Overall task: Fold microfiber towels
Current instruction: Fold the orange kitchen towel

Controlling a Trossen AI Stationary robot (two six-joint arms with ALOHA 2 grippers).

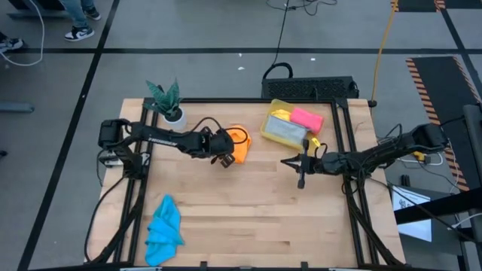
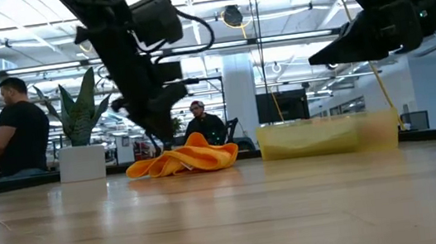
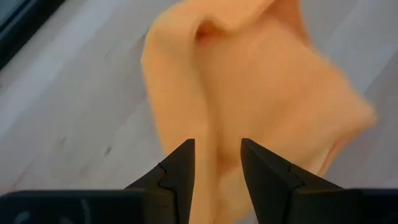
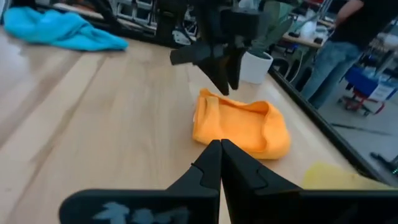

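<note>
1. Left gripper (image 3: pixel 217 168) sits nearest the lens in its wrist view, fingers parted with a gap between them, poised over the orange towel (image 3: pixel 249 87); nothing is caught between the tips.
2. From above, left gripper (image 1: pixel 224 157) is at the towel's near-left edge; orange towel (image 1: pixel 239 144) lies crumpled on the wooden table (image 1: pixel 248 218), rear-centre-left.
3. Low view: orange towel (image 2: pixel 185 159) is a rumpled heap on the tabletop, and the left arm's fingers come down just at its left end; contact is possibly there, hard to tell from this angle.
4. Right gripper (image 1: pixel 301 181) hangs over the table right of centre, fingers pressed fully together, holding nothing; in its wrist view the tips (image 4: pixel 220 146) meet with no gap.
5. Blue towel (image 1: pixel 163 229) is bunched at the front-left of the table, well apart from both arms.
6. Yellow bin (image 1: pixel 269 124) stands at the rear right, holding the pink towel (image 1: pixel 307 118), grey towel (image 1: pixel 285 132) and a bit of yellow towel (image 1: pixel 282 114).
7. Potted plant (image 1: pixel 169 101) stands at the rear-left corner, near the orange towel.
8. One person stands and one sits in the room behind the table in the low view.
</note>
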